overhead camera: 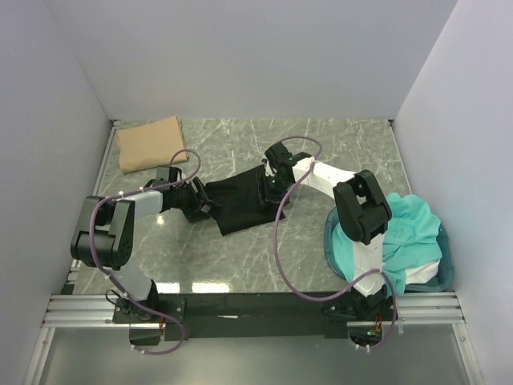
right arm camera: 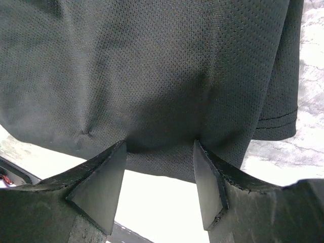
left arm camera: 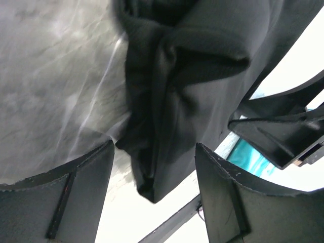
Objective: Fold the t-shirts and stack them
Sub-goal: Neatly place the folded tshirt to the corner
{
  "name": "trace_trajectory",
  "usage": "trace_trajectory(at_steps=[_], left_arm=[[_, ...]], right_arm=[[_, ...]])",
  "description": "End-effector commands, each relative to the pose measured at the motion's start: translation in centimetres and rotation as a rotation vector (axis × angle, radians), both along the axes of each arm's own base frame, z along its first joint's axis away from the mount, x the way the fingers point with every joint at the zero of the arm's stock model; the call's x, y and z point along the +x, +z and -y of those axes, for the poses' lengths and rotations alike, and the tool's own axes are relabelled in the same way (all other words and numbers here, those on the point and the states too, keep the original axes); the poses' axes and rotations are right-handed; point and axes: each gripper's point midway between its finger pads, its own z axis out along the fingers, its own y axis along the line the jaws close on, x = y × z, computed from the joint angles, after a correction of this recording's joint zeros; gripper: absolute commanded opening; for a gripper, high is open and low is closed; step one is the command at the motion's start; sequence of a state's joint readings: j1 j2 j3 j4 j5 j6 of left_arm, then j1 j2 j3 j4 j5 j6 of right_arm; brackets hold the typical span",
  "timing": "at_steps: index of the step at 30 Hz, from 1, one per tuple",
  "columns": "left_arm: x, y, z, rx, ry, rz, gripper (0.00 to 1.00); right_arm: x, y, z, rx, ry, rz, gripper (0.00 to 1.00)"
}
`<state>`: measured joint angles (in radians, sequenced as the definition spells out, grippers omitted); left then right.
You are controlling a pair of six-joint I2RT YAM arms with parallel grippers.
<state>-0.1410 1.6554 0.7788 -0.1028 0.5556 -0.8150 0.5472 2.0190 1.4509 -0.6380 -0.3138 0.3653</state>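
A black t-shirt (overhead camera: 240,204) lies roughly folded in the middle of the table. My left gripper (overhead camera: 203,201) is at its left end. In the left wrist view a bunched fold of the black t-shirt (left arm camera: 167,126) hangs between the spread fingers of the left gripper (left arm camera: 154,147), unpinched. My right gripper (overhead camera: 269,183) is over the shirt's right part. In the right wrist view the right gripper (right arm camera: 159,144) stands open, both tips against the black t-shirt (right arm camera: 152,66) near its hem. A folded tan-brown t-shirt (overhead camera: 150,143) lies at the back left. Teal t-shirts (overhead camera: 413,228) are heaped at the right.
A round translucent blue tub (overhead camera: 333,241) holds the teal heap at the right edge, beside the right arm's base. White walls close in the table on the left, back and right. A metal rail (overhead camera: 256,309) runs along the near edge.
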Motion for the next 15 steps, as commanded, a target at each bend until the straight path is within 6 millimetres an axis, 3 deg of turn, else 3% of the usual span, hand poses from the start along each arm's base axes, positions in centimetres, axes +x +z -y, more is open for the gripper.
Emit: trace_trajectory(at_steps=[1,9,11,15], left_arm=[[1.7,-0.4,0.3,0.025,0.019,0.039,0.71],[1.2,-2.6,1.7,0.047,-0.012,-0.005,0.7],[1.0,-3.1,1.7,0.06,-0.012,-0.019,0.65],[1.2,-3.5,1.4,0.101,-0.011,-0.026,0.32]], right_arm=[[0.4,0.3,-0.5,0.019,0.015,0.021,0.62],[0.1,0.0,-0.4,0.017,0.018,0.01,0.62],[0.2,0.0,-0.4,0.02,0.018,0.009,0.62],[0.2,0.1,-0.6,0.023,0.019,0.008,0.62]])
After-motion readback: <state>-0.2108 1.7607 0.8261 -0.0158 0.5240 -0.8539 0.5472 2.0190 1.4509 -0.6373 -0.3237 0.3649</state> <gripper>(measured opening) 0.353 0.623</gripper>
